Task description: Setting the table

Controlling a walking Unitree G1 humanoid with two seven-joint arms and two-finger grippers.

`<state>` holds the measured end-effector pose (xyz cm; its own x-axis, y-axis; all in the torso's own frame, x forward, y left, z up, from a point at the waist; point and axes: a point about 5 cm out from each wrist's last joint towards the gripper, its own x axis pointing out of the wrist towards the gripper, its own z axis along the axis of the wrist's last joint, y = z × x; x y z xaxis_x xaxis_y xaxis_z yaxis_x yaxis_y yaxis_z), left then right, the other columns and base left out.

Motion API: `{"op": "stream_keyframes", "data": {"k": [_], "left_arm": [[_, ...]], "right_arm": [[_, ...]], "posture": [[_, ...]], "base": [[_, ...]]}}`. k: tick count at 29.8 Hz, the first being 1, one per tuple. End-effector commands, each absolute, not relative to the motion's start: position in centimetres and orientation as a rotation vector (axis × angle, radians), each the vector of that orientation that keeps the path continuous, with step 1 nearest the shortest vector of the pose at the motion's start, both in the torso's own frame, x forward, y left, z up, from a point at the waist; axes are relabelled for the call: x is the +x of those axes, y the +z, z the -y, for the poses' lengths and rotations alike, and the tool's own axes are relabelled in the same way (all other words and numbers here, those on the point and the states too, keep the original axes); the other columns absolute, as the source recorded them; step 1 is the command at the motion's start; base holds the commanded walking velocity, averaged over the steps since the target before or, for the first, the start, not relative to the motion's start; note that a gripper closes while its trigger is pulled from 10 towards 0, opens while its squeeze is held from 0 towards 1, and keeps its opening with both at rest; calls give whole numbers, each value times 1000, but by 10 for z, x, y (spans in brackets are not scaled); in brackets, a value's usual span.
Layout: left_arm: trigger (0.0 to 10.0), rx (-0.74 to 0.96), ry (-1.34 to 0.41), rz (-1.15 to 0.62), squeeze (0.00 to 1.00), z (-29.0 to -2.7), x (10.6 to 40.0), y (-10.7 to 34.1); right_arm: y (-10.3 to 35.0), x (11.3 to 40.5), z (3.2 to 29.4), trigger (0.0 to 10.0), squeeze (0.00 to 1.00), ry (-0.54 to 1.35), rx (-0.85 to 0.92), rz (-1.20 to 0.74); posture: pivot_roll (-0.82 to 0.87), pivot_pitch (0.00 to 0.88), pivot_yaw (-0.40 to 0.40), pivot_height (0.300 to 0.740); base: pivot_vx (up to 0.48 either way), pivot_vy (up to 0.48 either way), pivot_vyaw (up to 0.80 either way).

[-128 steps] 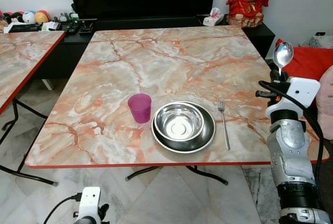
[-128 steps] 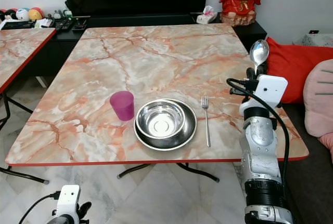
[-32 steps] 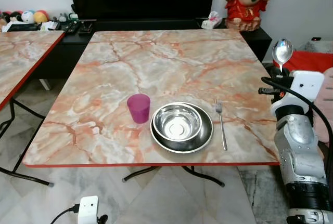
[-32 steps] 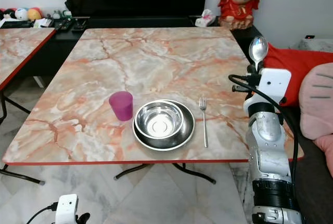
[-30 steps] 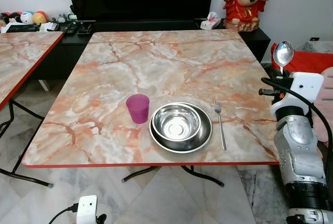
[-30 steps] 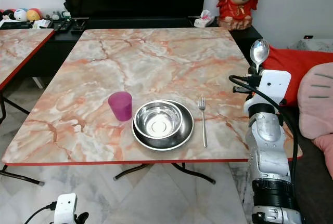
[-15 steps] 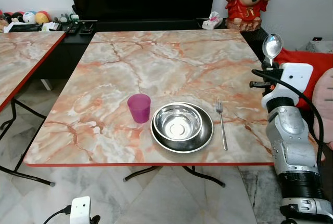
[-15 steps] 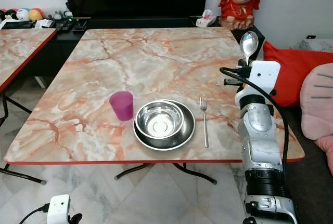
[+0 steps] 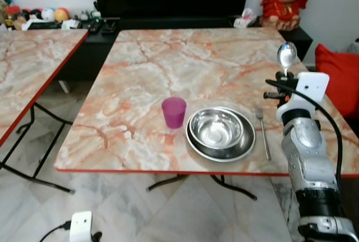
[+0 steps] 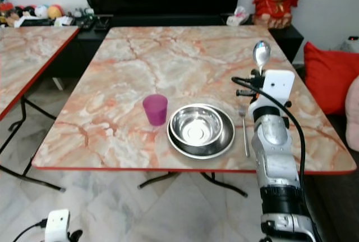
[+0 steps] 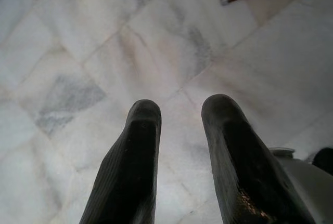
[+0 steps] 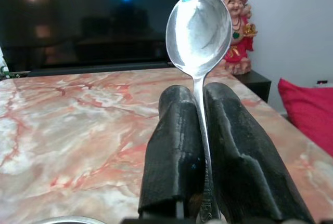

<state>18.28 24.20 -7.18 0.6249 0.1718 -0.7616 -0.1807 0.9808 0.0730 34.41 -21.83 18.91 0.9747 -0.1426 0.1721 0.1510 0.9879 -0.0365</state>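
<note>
1 spoon (image 12: 199,31) pinched upright in right gripper (image 12: 200,130) above fork (image 10: 244,131); risks slipping and clattering onto bowl (image 10: 196,125) if lowered carelessly.

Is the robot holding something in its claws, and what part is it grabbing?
Yes. The right claw is shut on a spoon, gripping its handle so the bowl sticks straight up. The left claw is open and holds nothing.

No lettering, label, brand or number can be read on anything here.
</note>
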Motion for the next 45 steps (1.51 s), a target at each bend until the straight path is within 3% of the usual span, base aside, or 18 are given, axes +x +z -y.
{"op": "stream_keyframes", "data": {"k": [1, 19, 30, 39, 45], "left_arm": [[10000, 8, 184, -890, 0, -242, 180, -73], [10000, -25, 164, -891, 0, -227, 176, -78], [10000, -11, 179, -913, 0, -246, 168, -77], [10000, 6, 158, -915, 0, -245, 165, -79], [10000, -25, 188, -842, 0, -250, 177, -71]], "right_arm": [[193, 344, 222, 10000, 0, -158, -52, 179], [193, 341, 225, 10000, 0, -159, -61, 190], [194, 342, 220, 10000, 0, -147, -49, 213], [182, 331, 222, 10000, 0, -174, -32, 194], [195, 324, 234, 10000, 0, -220, 4, 242]], "posture": [[-12, 0, 41, 740], [-29, 0, 56, 740], [-43, 0, 63, 740], [-60, 0, 84, 740], [4, 0, 63, 740]], "base": [[0, 0, 0], [0, 0, 0], [70, 0, 0], [295, 0, 0], [95, 0, 0]]}}
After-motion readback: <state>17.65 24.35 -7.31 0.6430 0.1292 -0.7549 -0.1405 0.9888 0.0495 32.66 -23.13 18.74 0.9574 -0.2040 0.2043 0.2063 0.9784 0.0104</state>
